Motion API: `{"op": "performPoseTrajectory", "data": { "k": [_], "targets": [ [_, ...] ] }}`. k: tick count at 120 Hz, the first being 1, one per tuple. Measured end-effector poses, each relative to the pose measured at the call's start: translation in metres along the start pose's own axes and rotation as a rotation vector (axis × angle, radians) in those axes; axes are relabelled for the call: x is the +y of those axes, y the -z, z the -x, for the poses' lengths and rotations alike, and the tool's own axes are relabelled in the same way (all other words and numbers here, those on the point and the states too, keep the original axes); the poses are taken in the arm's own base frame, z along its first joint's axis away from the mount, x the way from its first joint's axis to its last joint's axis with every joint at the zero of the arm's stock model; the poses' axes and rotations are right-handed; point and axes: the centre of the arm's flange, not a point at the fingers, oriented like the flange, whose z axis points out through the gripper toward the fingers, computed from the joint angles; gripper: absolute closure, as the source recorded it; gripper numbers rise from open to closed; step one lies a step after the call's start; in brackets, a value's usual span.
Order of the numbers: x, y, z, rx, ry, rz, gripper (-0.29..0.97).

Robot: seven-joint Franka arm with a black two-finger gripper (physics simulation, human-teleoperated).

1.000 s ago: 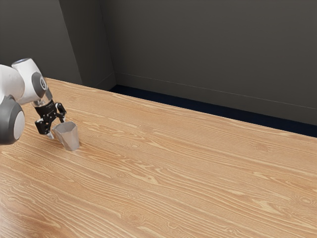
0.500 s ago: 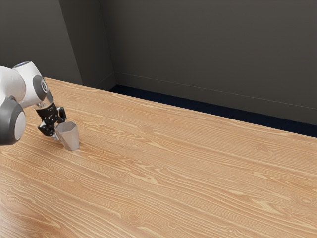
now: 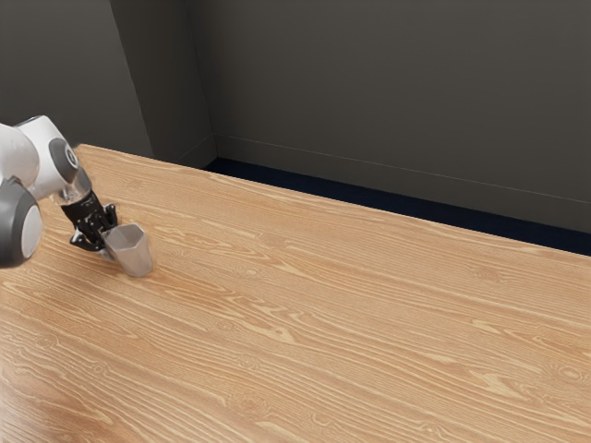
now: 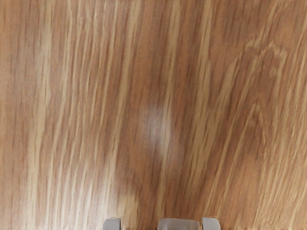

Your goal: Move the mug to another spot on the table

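Observation:
The grey mug (image 3: 131,250) stands on the wooden table (image 3: 351,314) near the exterior view's left edge. My black gripper (image 3: 95,236) is low over the table, right against the side of the mug that faces the arm. In the wrist view two grey fingertips (image 4: 112,224) peek in at the lower edge, with a grey piece of the mug (image 4: 178,224) between them. That piece lies close to one fingertip and a gap separates it from the other, so the gripper is open.
The table stretches wide toward the exterior view's right and front. Dark walls and a dark floor strip (image 3: 416,205) lie behind the table's far edge.
My hand has sunk lower and drawn slightly toward the exterior view's left. The mug has shifted a little to the right.

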Motion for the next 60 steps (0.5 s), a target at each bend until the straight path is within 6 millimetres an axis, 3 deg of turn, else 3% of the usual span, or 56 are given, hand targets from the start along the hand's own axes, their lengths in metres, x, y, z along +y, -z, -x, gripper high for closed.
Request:
{"op": "performPoseTrajectory", "data": {
  "k": [12, 33, 49, 60],
  "targets": [
    [-0.006, 0.003, -0.003, -0.073, 0.017, -0.006, 0.64],
    [-0.009, 0.008, 0.012, -0.206, 0.019, -0.006, 0.70],
    [-0.002, -0.002, 0.045, -0.306, -0.019, -0.015, 0.75],
    [-0.009, -0.001, 0.072, -0.353, -0.047, -0.018, 0.79]
  ]
}}
